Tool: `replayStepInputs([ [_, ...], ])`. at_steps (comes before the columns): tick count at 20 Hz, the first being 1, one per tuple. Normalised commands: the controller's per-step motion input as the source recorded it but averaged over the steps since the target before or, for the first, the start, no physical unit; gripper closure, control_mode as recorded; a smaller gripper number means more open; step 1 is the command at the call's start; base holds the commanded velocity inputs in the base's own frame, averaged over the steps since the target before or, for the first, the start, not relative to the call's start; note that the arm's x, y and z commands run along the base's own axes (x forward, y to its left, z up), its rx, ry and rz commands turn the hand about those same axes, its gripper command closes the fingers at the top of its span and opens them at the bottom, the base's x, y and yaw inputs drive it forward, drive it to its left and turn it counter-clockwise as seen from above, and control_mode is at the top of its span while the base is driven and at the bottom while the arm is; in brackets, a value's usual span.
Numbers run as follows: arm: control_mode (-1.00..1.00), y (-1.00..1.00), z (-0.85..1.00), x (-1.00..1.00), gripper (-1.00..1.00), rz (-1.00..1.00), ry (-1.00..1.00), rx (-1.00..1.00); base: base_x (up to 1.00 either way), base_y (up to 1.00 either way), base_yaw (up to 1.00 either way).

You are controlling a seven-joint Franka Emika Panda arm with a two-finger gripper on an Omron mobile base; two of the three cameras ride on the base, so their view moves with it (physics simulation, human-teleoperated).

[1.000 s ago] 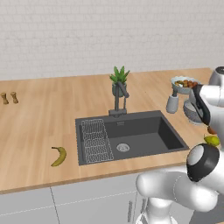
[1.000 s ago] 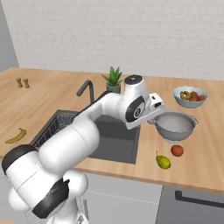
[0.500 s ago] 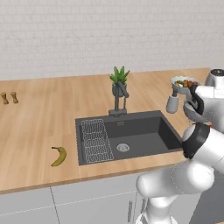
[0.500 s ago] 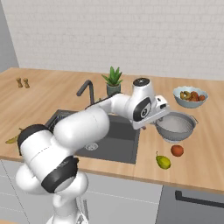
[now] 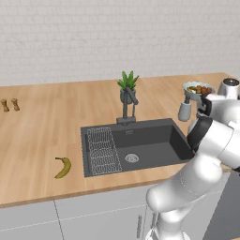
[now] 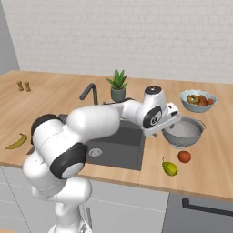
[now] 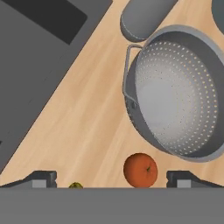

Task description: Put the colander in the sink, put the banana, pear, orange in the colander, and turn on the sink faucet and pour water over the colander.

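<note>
One second on, we have swung our arm further right, so our jaws (image 7: 111,179) now hover wide open and empty above the counter beside the colander (image 7: 177,94), which sits on the surface right of the sink (image 6: 119,145), orange (image 7: 140,169) just beside it; grasping comes next.

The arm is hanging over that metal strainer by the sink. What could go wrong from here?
The open gripper hovers above the counter beside the round silver perforated colander. The small round orange lies right by the colander's rim, so a descending finger could knock it rolling. A grey cylinder and the pale blue fruit bowl stand close, so a sideways lift might bump them.
</note>
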Motion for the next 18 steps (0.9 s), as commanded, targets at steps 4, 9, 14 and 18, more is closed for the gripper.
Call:
replayStepInputs([
  [4, -1.0, -0.2, -0.16, 0.23, -1.0, 0.0, 0.0, 0.0, 0.0, 0.0, 0.0],
  [9, -1.0, -0.15, -0.15, 0.11, -1.0, 0.0, 0.0, 0.0, 0.0, 0.0, 0.0],
  [14, -1.0, -0.1, -0.14, 0.17, -1.0, 0.0, 0.0, 0.0, 0.0, 0.0, 0.0],
  [18, -1.0, -0.01, -0.13, 0.16, -1.0, 0.0, 0.01, 0.0, 0.0, 0.0, 0.0],
])
